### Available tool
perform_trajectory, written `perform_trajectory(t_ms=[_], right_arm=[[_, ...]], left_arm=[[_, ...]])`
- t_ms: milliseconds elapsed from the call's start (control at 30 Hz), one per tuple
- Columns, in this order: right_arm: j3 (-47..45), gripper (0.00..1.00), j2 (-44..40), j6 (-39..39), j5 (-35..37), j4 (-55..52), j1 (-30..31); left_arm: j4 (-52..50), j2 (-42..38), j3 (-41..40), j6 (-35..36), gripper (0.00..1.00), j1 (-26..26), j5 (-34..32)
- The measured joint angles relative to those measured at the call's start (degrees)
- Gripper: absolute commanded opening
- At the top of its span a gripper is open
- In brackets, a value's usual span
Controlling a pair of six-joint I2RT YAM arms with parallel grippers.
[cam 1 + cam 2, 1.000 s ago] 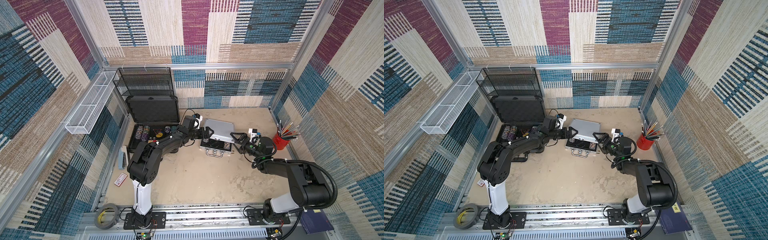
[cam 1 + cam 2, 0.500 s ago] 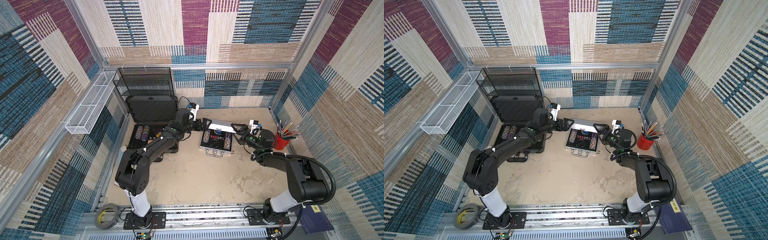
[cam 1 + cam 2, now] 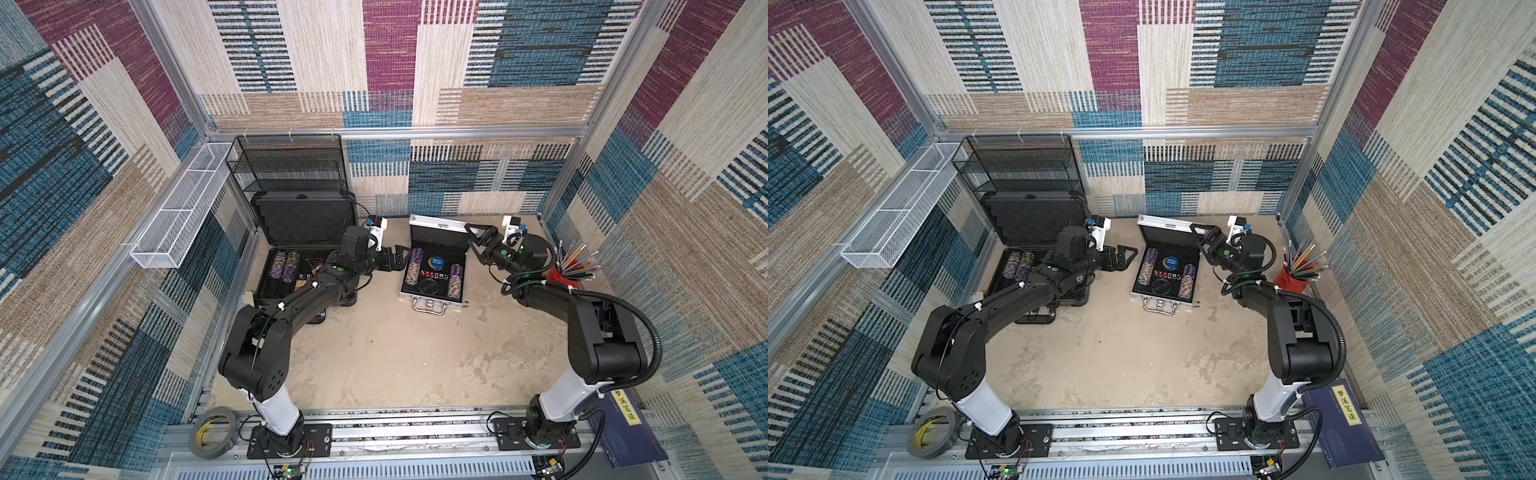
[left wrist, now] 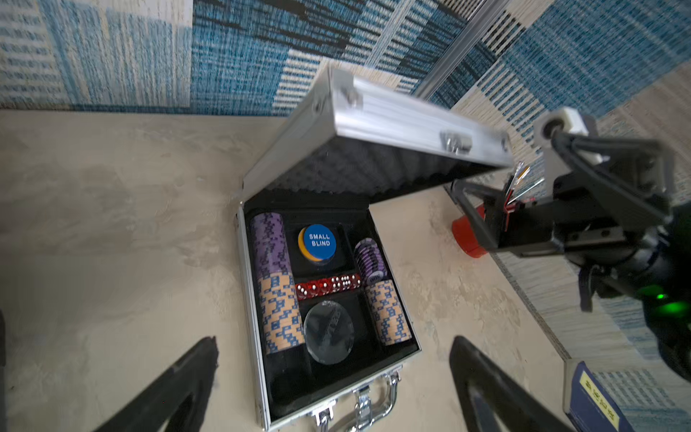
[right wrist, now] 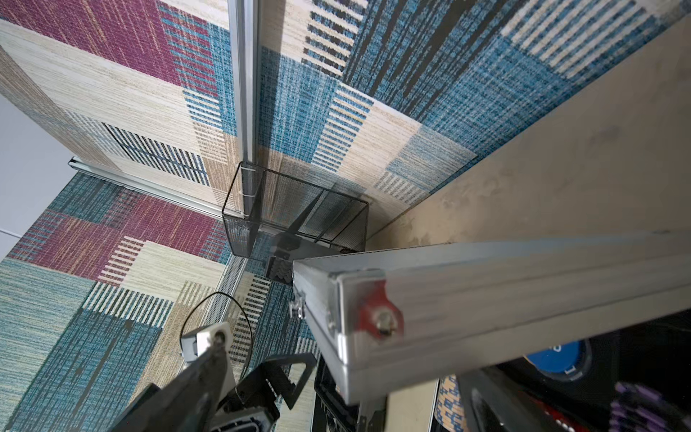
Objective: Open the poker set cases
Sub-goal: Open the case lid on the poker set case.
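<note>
The smaller silver case (image 3: pixel 430 297) sits open near the middle rear of the table (image 3: pixel 395 353), handle toward the robot. Its lid (image 3: pixel 437 226) is raised close to upright in both top views and leans a little over the base in the left wrist view, where it is blurred. The left gripper (image 3: pixel 402 257) hovers just beside the case's left wall, jaws spread wide with nothing between them, pointing at the chips (image 4: pixel 277 299). The right gripper (image 3: pixel 473 240), jaws likewise apart and holding nothing, sits at the lid's right end; whether a finger touches the lid cannot be told. The large dark grey case (image 3: pixel 305 218) lies to the left, also open, its own lid upright against the black mesh rack (image 3: pixel 291 166), and the left arm crosses its front right corner. A narrow strip of table separates the two cases. The rear wall is near behind the silver lid, and a red pen cup (image 3: pixel 559 277) stands just beside the right arm's wrist. In front of both cases the tabletop runs open down to the rail
</note>
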Motion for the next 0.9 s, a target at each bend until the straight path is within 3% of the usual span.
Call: perform_trajectory(t_ms=[500,900], right_arm=[[15.47,0.92,10.4,-8.2,0.57,-8.92,-2.25],[23.02,0.92,15.13,-13.46,0.37,-13.11,-2.64]], left_arm=[[10.1,11.41,-4.59,-8.72,0.69,0.26,5.01],[14.6,13.94,-6.08,-11.3,0.51,0.26,5.84]])
